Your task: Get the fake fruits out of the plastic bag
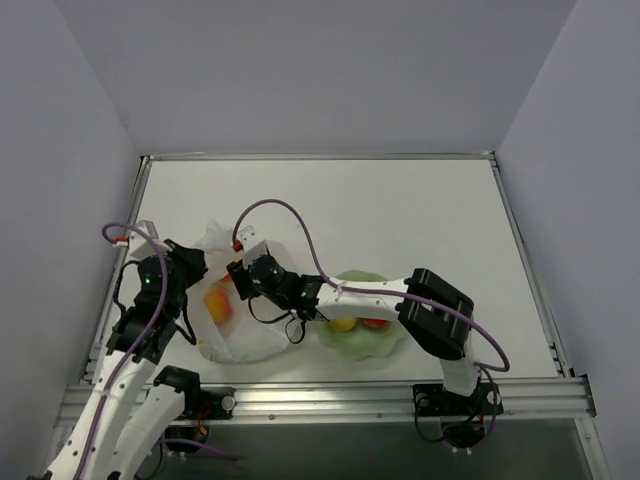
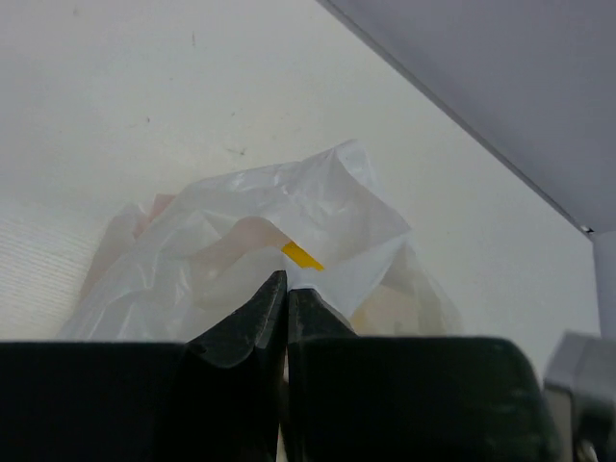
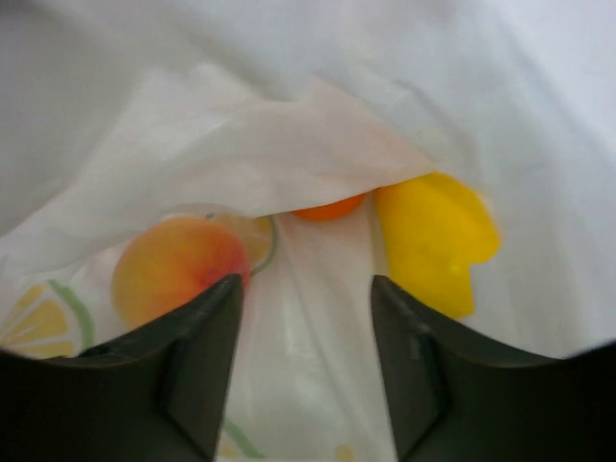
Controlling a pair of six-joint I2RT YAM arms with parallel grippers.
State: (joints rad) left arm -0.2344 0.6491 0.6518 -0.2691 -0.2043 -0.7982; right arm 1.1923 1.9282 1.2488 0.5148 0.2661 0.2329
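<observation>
The plastic bag [image 1: 245, 335] lies crumpled at the near left of the table. My left gripper [image 1: 196, 258] is shut on the bag's upper left edge, and thin plastic [image 2: 318, 217] rises right from its closed tips [image 2: 287, 284]. My right gripper [image 1: 240, 276] reaches into the bag's mouth and stands open [image 3: 306, 289] over bare plastic. A pink-orange peach [image 3: 171, 269] touches its left finger. An orange ball [image 3: 328, 207] peeks from under a fold. A yellow fruit shape [image 3: 433, 241] lies right of it. The peach [image 1: 218, 304] shows through the bag from above.
A pale green wavy plate [image 1: 385, 345] sits right of the bag, holding a yellow fruit [image 1: 343, 323] and a red one [image 1: 375, 322]. My right forearm stretches above the plate. Grey walls close in on both sides, and a metal rail [image 1: 330, 398] runs along the near edge.
</observation>
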